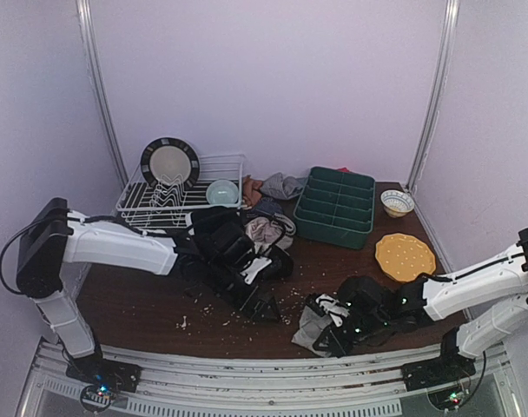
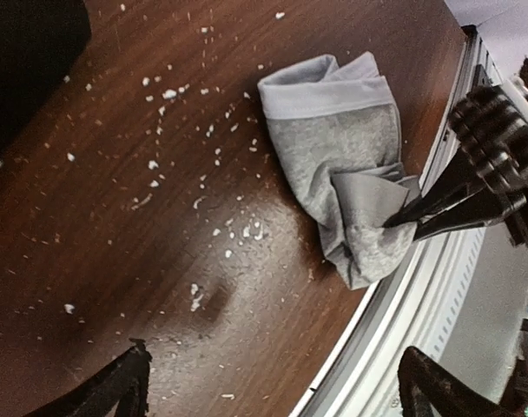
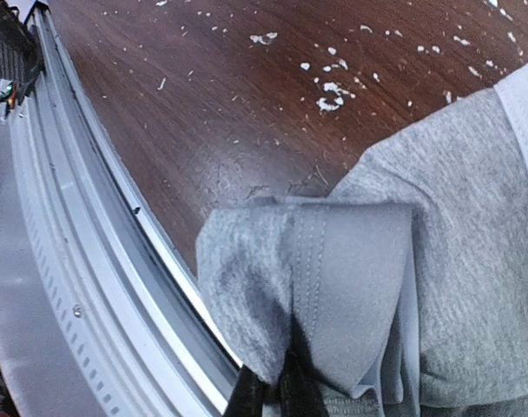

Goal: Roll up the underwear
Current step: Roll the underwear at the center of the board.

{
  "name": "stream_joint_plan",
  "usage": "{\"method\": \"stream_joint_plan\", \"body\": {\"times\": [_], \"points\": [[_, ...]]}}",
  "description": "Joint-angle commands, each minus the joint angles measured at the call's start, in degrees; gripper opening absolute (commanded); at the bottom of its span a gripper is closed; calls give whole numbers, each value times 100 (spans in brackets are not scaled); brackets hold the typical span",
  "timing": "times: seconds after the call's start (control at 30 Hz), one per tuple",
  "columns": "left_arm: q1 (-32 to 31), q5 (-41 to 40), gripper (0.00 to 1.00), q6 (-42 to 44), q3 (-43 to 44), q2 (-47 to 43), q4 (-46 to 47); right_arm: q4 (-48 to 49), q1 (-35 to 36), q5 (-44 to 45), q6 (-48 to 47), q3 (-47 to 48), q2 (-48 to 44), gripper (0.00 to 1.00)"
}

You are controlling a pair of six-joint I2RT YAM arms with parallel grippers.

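Where the grey underwear [image 2: 351, 174] lies: crumpled at the wooden table's [image 2: 90, 243] near edge, by the metal rail [image 3: 99, 261].
Right gripper [image 2: 394, 221]: closed, pinching a folded corner of it.
Left gripper [image 2: 274, 352]: jaws wide, nothing held.
Room: open wood with white crumbs [image 2: 168, 91] toward the centre.

Tabletop [image 1: 134, 306] open front-left; underwear [image 1: 314, 323] front-right, dish rack [image 1: 173, 204] behind.

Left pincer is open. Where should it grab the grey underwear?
Likely the waistband, from above, at the end opposite the right pincer: the grey underwear lies flattest there, band exposed; the other end is bunched and pinched.
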Motion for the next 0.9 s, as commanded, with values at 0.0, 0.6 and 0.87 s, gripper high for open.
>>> {"method": "stream_joint_plan", "body": {"times": [0.0,0.6,0.87], "points": [[-319,-1259,98,894,-615,-648,1446,211,-315,-1400,604,-198,-223,0],[-1090,265,91,5542,-898,403,3828,1239,-1506,-2601,1384,-1105,-95,0],[-1125,334,77,6318,-159,1160,3035,1490,-1652,-2735,1489,-1385,-157,0]]}}
